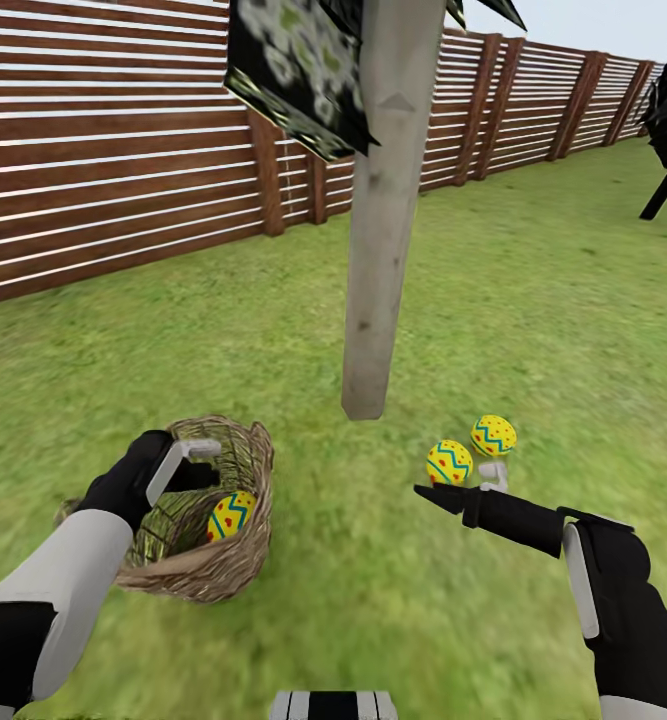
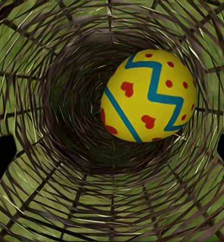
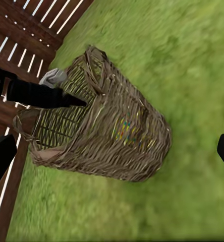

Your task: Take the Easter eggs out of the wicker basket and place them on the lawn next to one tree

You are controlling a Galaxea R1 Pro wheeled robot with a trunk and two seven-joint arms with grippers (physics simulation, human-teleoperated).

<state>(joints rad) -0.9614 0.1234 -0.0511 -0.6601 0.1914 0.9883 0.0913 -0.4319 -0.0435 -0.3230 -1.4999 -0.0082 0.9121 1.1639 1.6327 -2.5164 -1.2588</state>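
My left gripper (image 1: 188,462) sits at the wicker basket (image 1: 235,560) rim, spread wide, empty; one egg (image 1: 231,515) inside; two eggs (image 1: 449,463) on lawn (image 1: 533,300) by tree (image 1: 378,250); right gripper (image 1: 473,490) beside them, opening unclear.

Tree trunk (image 1: 383,210) between basket (image 1: 235,570), eggs (image 1: 471,450)

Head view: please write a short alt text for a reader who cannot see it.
Two Easter eggs lie on the lawn beside a pale tree trunk; a third egg sits inside the upright wicker basket. The left gripper reaches into the basket, the right gripper points left toward the basket, and a slatted wooden fence runs behind.
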